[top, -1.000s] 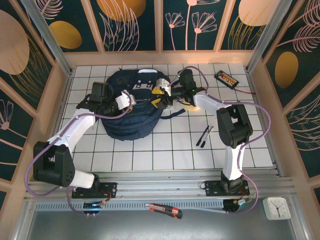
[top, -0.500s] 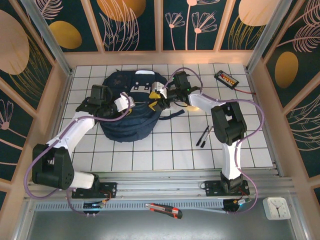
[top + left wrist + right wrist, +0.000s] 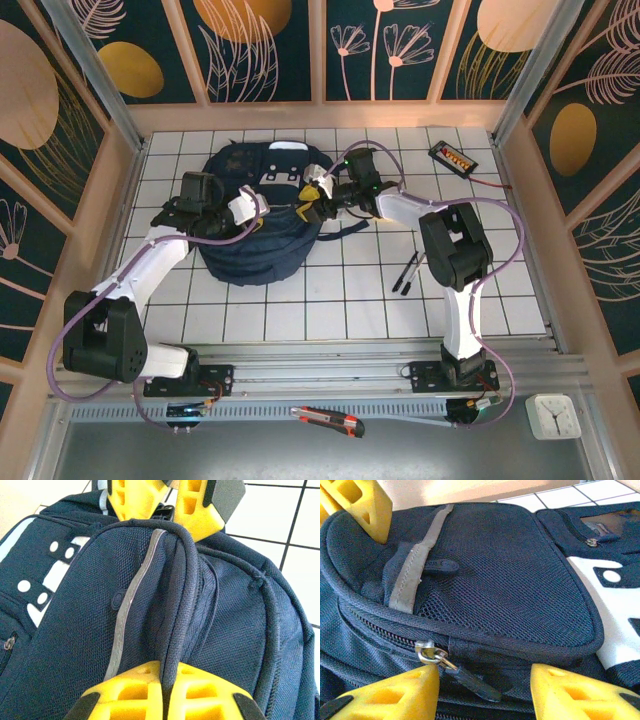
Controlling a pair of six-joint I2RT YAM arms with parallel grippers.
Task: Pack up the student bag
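The student bag point(image 3: 250, 240) is a dark navy backpack lying on the white tiled table between my two arms. My left gripper point(image 3: 264, 203) is shut on a raised fold of the bag's fabric beside a grey stripe point(image 3: 125, 610), and its yellow fingertips point(image 3: 135, 690) pinch the piping. My right gripper point(image 3: 307, 198) faces it from the right at the bag's edge. In the right wrist view this gripper point(image 3: 485, 690) is open, and a black zip pull point(image 3: 470, 677) on a metal slider point(image 3: 426, 650) lies between its fingertips. The zip looks closed.
Two black pens point(image 3: 408, 272) lie on the tiles right of the bag. A black device with orange marks point(image 3: 450, 156) sits at the far right corner. On the front rail lie a box cutter point(image 3: 328, 420) and a white clock point(image 3: 552, 415).
My right gripper has lowered at the bag's edge and its jaws have narrowed. The bag has shifted slightly left. My left gripper keeps its hold.
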